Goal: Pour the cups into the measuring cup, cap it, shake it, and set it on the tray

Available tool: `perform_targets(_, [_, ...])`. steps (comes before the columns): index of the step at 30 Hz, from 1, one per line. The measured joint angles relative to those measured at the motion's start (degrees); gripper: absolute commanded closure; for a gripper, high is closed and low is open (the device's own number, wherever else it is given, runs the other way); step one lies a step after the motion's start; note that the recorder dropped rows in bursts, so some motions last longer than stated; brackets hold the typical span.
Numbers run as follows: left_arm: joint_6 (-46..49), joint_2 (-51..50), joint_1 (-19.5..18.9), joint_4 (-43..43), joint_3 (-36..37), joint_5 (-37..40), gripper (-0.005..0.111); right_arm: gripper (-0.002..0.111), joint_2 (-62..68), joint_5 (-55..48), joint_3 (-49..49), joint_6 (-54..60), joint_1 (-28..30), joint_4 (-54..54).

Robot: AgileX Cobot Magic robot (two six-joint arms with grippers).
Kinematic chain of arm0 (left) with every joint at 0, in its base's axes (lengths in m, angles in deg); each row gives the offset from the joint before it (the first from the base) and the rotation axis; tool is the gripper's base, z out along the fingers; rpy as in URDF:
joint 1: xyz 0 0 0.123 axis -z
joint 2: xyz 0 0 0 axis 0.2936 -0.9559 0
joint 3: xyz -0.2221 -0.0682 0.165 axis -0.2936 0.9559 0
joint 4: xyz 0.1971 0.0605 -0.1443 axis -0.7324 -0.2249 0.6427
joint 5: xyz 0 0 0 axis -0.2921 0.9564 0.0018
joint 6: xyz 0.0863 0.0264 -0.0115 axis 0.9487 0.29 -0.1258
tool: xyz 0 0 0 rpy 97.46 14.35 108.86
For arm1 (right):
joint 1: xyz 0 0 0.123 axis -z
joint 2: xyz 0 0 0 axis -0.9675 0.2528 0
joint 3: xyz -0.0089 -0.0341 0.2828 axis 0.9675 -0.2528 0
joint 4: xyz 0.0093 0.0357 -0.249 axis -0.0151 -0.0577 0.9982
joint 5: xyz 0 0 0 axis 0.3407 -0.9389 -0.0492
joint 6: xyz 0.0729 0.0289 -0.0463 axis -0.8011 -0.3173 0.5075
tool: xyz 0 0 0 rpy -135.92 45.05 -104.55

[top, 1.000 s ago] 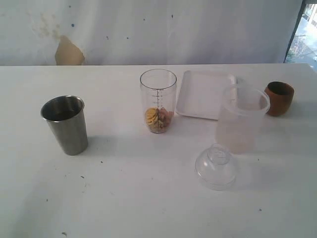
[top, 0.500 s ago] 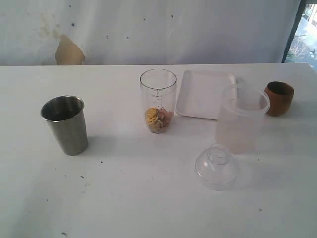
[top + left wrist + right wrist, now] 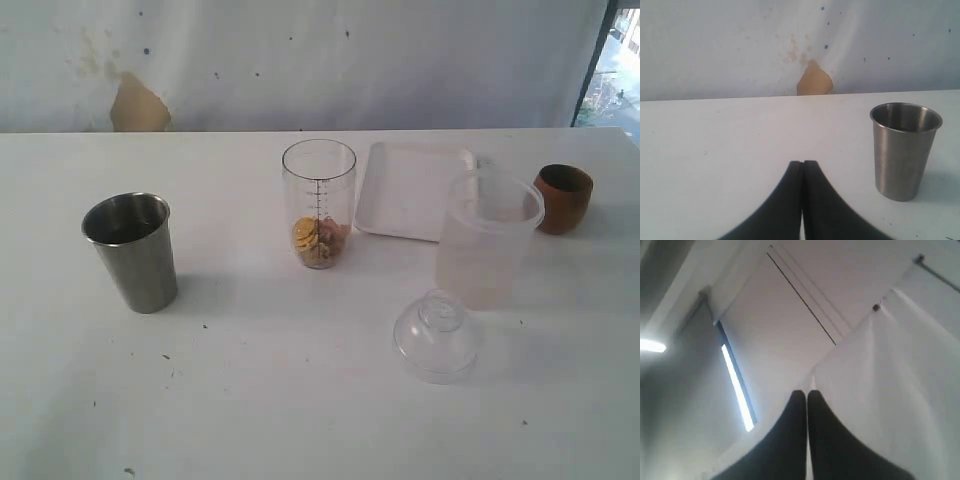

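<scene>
Nothing on table moved | left claw [image 3: 802, 167] closed near steel tumbler [image 3: 905, 150] | right claw [image 3: 806, 397] closed

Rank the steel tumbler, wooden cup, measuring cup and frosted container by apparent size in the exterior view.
1. frosted container, largest.
2 and 3. measuring cup and steel tumbler: about alike; the tumbler stands nearer the camera, so unranked.
4. wooden cup, smallest, though farthest back.

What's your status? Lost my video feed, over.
Left gripper shut, empty, clear of steel tumbler. Right gripper shut, empty, aimed at ceiling. Measuring cup upright, uncapped, some pieces inside; dome lid on table. Frosted container stands near tray.
</scene>
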Motion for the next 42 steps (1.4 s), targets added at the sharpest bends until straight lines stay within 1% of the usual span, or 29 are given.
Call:
perform_targets(1, [0.00, 0.00, 0.00, 0.00, 0.00, 0.00, 0.107, 0.108, -1.55, 1.25, -2.58, 7.94, -0.49, -0.23])
perform_targets(2, [0.00, 0.00, 0.00, 0.00, 0.00, 0.00, 0.107, 0.108, -2.82, 1.04, -4.31, 12.03, -0.75, -0.38])
perform_targets(3, [0.00, 0.00, 0.00, 0.00, 0.00, 0.00, 0.107, 0.108, -6.06, 0.22, -8.13, 19.55, -1.49, -1.43])
perform_targets(6, [0.00, 0.00, 0.00, 0.00, 0.00, 0.00, 0.107, 0.108, -12.65, -2.40, -15.69, 31.00, -1.85, -5.54])
perform_targets(8, [0.00, 0.00, 0.00, 0.00, 0.00, 0.00, 0.107, 0.108, -16.87, -6.20, -21.06, 38.74, -1.95, -9.87])
perform_targets(9, [0.00, 0.00, 0.00, 0.00, 0.00, 0.00, 0.107, 0.108, -18.01, -9.80, -21.74, 41.97, -1.95, -11.09])
perform_targets(12, [0.00, 0.00, 0.00, 0.00, 0.00, 0.00, 0.107, 0.108, -19.41, -25.97, -21.88, 55.83, -2.47, -13.49])
perform_targets(14, [0.00, 0.00, 0.00, 0.00, 0.00, 0.00, 0.107, 0.108, -19.41, -33.26, -21.97, 63.88, -3.20, -13.74])
perform_targets(17, [0.00, 0.00, 0.00, 0.00, 0.00, 0.00, 0.107, 0.108, -19.41, -39.20, -21.97, 70.32, -4.65, -13.87])
perform_targets(23, [0.00, 0.00, 0.00, 0.00, 0.00, 0.00, 0.107, 0.108, -19.56, -49.51, -21.97, 72.64, -5.66, -13.98])
perform_targets(27, [0.00, 0.00, 0.00, 0.00, 0.00, 0.00, 0.107, 0.108, -19.56, -58.20, -21.97, 72.09, -5.66, -13.98])
perform_targets(31, [0.00, 0.00, 0.00, 0.00, 0.00, 0.00, 0.107, 0.108, -19.56, -64.62, -22.00, 70.67, -5.66, -13.98])
perform_targets(42, [0.00, 0.00, 0.00, 0.00, 0.00, 0.00, 0.107, 0.108, -19.56, -67.02, -22.00, 68.91, -5.66, -13.98])
